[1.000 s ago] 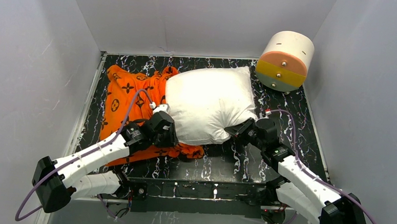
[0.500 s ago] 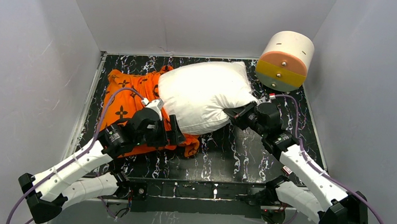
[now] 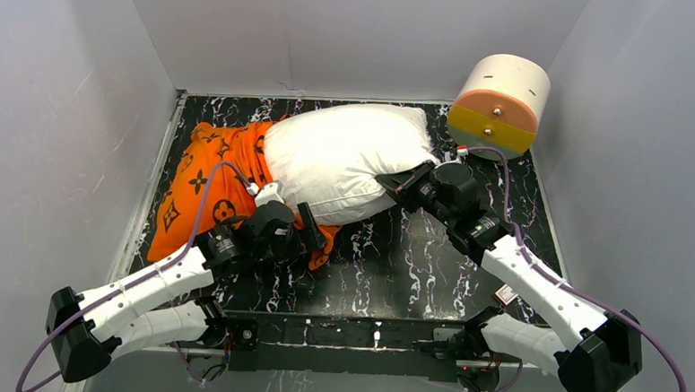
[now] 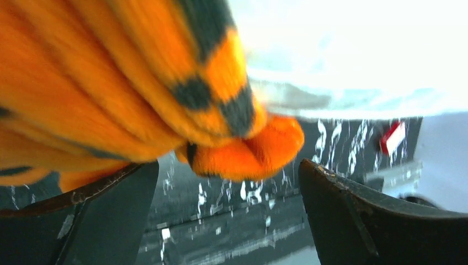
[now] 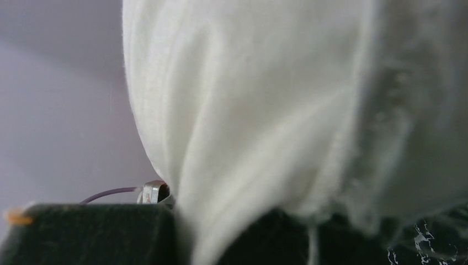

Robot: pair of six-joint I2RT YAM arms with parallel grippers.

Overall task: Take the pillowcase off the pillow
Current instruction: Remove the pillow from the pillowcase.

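The white pillow [image 3: 341, 160] lies at the back middle of the table, and its left end meets the orange pillowcase [image 3: 202, 193]. The pillowcase spreads to the left and runs under the pillow's near edge. My left gripper [image 3: 311, 232] is at the pillowcase's near right corner. In the left wrist view the gripper [image 4: 229, 221] is open wide, and an orange fold [image 4: 243, 149] hangs above the gap and rests on the left finger [image 4: 88, 215]. My right gripper [image 3: 391, 182] is shut on the pillow's near right edge, with white fabric [image 5: 248, 138] pinched between its fingers [image 5: 88, 232].
A white-and-orange round drum [image 3: 499, 105] leans at the back right corner. Grey walls enclose the black marbled table [image 3: 412, 262] on the left, back and right. The arm bases sit on the near edge rail [image 3: 355, 331].
My right gripper has pulled the pillow towards the back and left. The pillowcase has slid left and nearer. My left gripper has hardly moved.
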